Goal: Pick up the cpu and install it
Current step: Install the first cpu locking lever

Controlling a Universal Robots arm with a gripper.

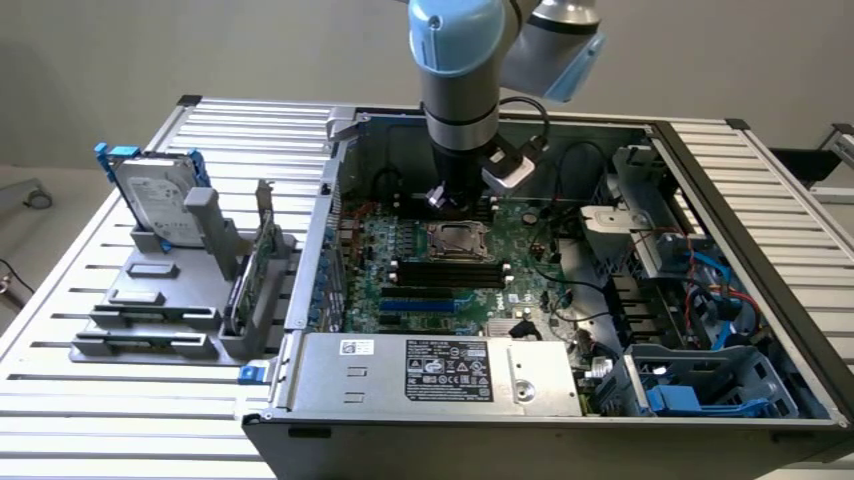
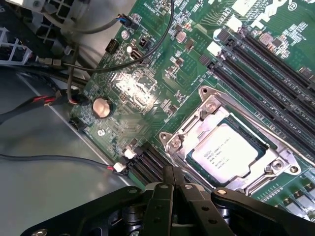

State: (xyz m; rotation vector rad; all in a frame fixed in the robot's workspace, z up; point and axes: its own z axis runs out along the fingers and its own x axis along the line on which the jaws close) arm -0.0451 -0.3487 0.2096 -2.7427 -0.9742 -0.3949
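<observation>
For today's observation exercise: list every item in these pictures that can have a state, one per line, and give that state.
cpu: seated in the socket, silver top facing up.
socket frame: around the cpu on the motherboard.
gripper: shut, holding nothing, above the board beside the socket.
computer case: lying on its side, open.
hard drive: upright in the grey stand outside the case.

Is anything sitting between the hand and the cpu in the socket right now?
Nothing visible does. The cpu already lies seated in the socket frame on the motherboard, its metal top fully exposed. The hand is shut and empty beside the socket, with no cable or part between them.
</observation>
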